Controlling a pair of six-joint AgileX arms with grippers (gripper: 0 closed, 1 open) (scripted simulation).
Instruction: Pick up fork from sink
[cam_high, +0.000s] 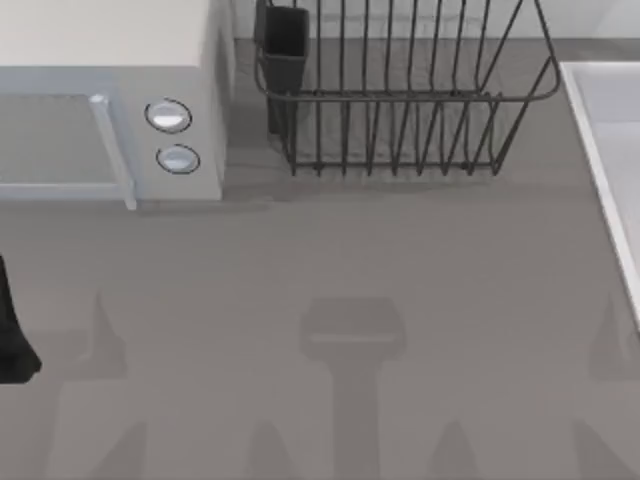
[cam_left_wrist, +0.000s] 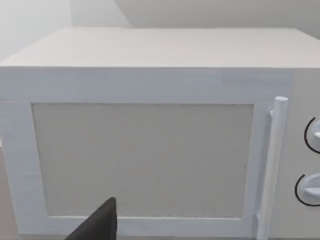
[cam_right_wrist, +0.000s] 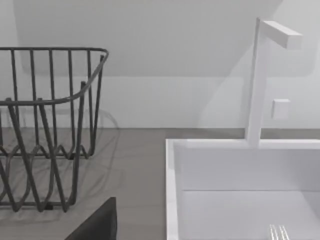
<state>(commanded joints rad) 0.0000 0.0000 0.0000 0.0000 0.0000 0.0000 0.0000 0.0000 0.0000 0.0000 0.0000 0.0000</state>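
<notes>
Presently, from the top view, we record no progress toward the lift. At the upper left of the frame stands the white microwave (cam_high: 110, 100) with its two round knobs; at upper centre sits the dark wire dish rack (cam_high: 400, 100); along the right edge runs the pale rim of the sink (cam_high: 600, 150). A dark part of our left arm (cam_high: 12, 330) intrudes at the left edge, well apart from the sink; we judge that arm parked. The grey countertop (cam_high: 330, 260) carries only shadows.

Next, the left wrist view faces the microwave door (cam_left_wrist: 142, 160) and its upright handle (cam_left_wrist: 274, 160). A dark finger of the left gripper (cam_left_wrist: 100, 222) rises at the lower edge; whether that claw is spread or pressed together, we cannot tell.

Finally, the right wrist view looks past the dish rack, at the left of the frame, to the sink basin (cam_right_wrist: 172, 190) at the lower right, with a white faucet (cam_right_wrist: 260, 80) standing behind it. The tines of the fork (cam_right_wrist: 278, 232) peek up at the bottom edge, inside the basin. One dark finger of the right gripper (cam_right_wrist: 100, 222) shows at the lower edge, near but outside the sink rim; its claw state we cannot tell.

Our finding: the fork lies ungrasped in the sink. The approach, the closing on the handle and the lift all remain outstanding.
</notes>
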